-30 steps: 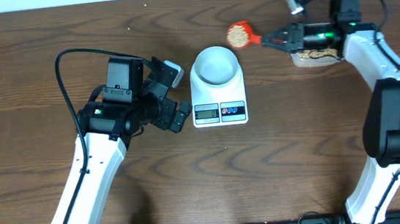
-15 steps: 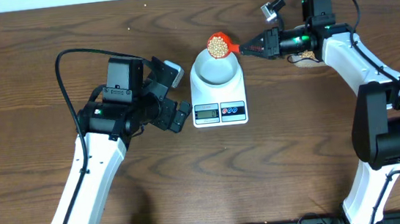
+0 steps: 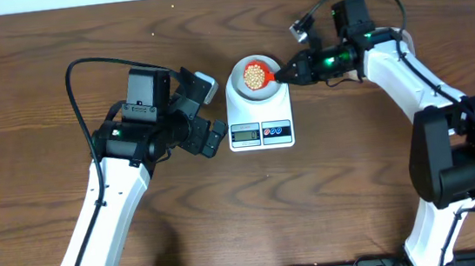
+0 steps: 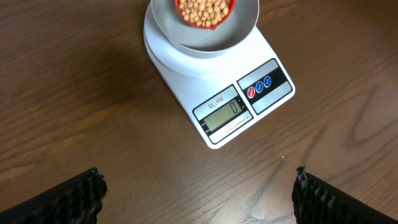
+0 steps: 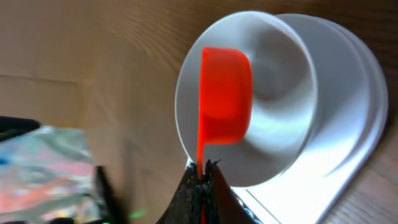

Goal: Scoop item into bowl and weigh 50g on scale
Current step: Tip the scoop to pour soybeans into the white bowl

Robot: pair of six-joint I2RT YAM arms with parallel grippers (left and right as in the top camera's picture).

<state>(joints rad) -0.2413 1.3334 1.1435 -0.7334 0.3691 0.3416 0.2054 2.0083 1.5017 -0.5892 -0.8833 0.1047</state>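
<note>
The small, round tan-yellow beans [image 3: 255, 75] lie heaped in a red-orange scoop [image 5: 225, 93] held over the pale bowl [image 3: 257, 95], which stands on the white scale [image 4: 242, 102] with its display reading zero. The right hand [image 3: 283, 74] is pinched tight on the scoop's thin handle. The left hand [image 3: 208, 111] hangs over the counter [image 3: 356, 183] just left of the scale, fingers spread wide and empty

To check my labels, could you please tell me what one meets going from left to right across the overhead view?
left pincer → bowl → right pincer, shut on the handle of the red scoop
</note>
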